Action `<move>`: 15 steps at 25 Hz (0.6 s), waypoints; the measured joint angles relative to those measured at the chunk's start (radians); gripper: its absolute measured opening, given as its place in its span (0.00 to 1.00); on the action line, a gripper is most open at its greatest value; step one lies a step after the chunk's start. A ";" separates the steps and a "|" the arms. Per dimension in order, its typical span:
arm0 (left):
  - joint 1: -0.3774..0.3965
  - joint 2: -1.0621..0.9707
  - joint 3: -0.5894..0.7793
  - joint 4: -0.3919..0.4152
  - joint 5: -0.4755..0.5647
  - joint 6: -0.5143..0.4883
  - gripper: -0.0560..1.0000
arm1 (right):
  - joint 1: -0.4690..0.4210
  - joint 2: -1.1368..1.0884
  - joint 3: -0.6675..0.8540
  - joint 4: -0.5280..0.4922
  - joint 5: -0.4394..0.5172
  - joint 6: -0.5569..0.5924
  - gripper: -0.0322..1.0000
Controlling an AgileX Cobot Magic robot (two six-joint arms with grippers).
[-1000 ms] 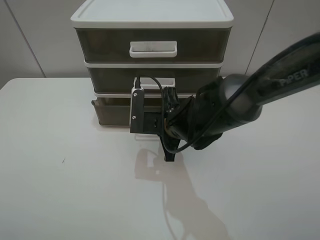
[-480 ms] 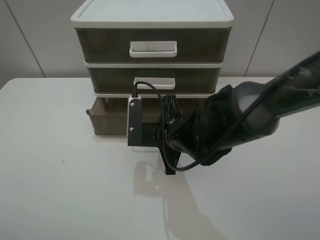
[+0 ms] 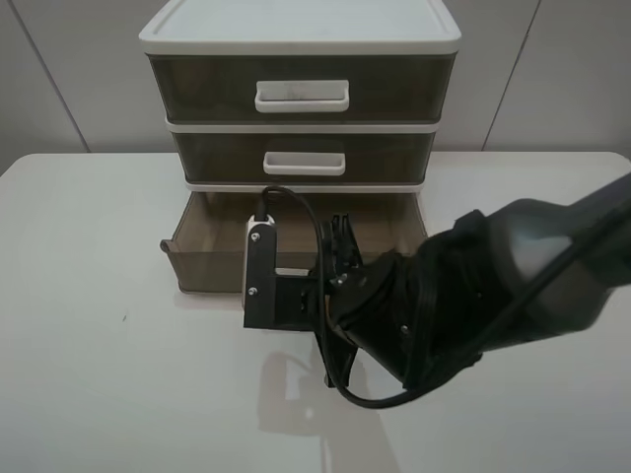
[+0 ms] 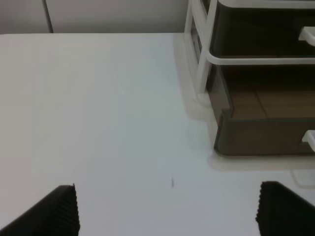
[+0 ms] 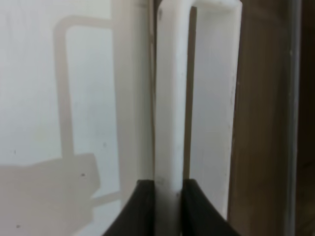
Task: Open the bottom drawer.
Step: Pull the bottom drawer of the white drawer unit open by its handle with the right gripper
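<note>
left gripper [image 4: 172, 211]: fingers spread wide, nothing between them; over bare bench [image 3: 89, 345], left of the cabinet
cabinet [image 3: 296, 30]: centred at the bench's back edge
bottom drawer [image 3: 202, 258]: partway out of the cabinet, front toward the bench's front edge, floor showing
handle [image 5: 170, 98]: white loop, mid drawer front
right gripper [image 5: 169, 199]: clamped on the handle bar, one finger each side
right arm [image 3: 513, 266]: reaches in from the right edge, hides the drawer front's middle

High frontal overview, low side-on left-wrist view, right-wrist close-up, all on the bottom drawer [image 3: 202, 268].
</note>
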 joint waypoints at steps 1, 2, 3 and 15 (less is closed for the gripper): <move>0.000 0.000 0.000 0.000 0.000 0.000 0.76 | 0.014 -0.007 0.003 0.010 0.003 0.000 0.14; 0.000 0.000 0.000 0.000 0.000 0.000 0.76 | 0.026 -0.012 0.006 0.023 0.006 0.000 0.14; 0.000 0.000 0.000 0.000 0.000 0.000 0.76 | 0.038 -0.014 0.010 0.034 0.016 0.000 0.14; 0.000 0.000 0.000 0.000 0.000 0.000 0.76 | 0.081 -0.037 0.018 0.085 0.029 0.004 0.14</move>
